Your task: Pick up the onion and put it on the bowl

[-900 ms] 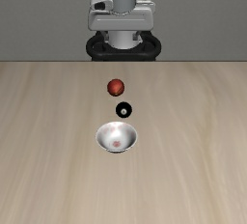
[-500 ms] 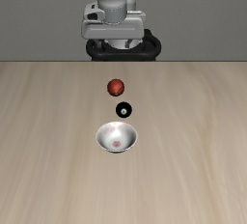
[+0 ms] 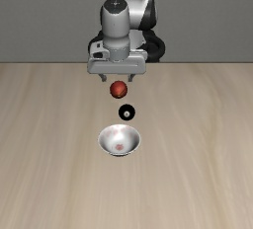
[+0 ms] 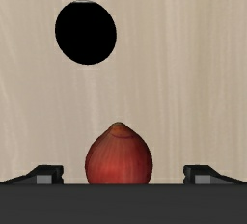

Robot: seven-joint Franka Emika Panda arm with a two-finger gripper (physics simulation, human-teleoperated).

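Within the last second the arm had come down from the top edge of the exterior view, and the gripper (image 3: 119, 73) now hung in the upper centre of the frame, right above the onion (image 3: 119, 89). The onion lay on the tabletop (image 3: 40, 154), apparently where it had been before, with a black round object (image 3: 126, 113) just below it in the frame and the bowl (image 3: 120, 141) below that, near the centre. In the wrist view the onion (image 4: 119, 155) sat between the two fingers (image 4: 45, 175), which stood wide apart with a clear gap on each side, so nothing was gripped yet. The black round object (image 4: 87, 32) lay beyond the onion. Judging from this, the approach was nearly finished; a little more descent and a squeeze seemed to remain before any lift toward the bowl
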